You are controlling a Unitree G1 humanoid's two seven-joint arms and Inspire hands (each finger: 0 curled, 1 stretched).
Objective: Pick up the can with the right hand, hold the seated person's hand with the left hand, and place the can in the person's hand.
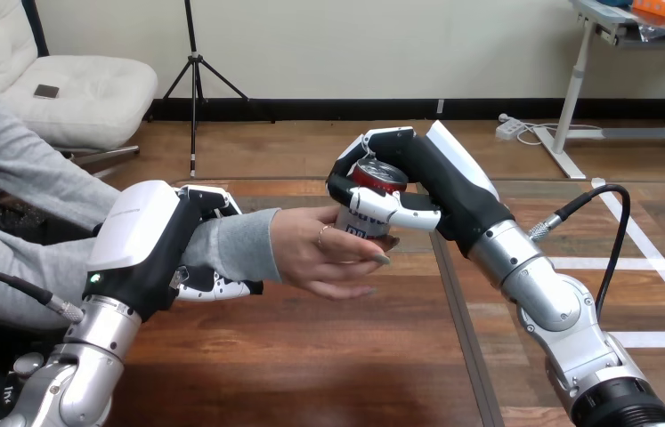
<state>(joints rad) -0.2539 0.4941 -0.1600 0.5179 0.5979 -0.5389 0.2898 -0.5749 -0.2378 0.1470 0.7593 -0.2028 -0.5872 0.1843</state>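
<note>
Head view: the right hand [431, 178] is gripping the can [378, 178] upright, fingers [400, 206] wrapping its side, at the person's hand [333, 258], curved round the can's lower part above the worktop [311, 356]; whether the can's base is touching the palm cannot be told. The left hand [146, 253] is clasping the person's wrist [231, 249], fingers curling round the sleeve. Risk, as judged: the can tipping onto the worktop if the right hand is releasing before the person's hand is firmly gripping it.

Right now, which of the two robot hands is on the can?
The right hand, fingers curled round the can; the left hand grips the person's wrist instead.
</note>
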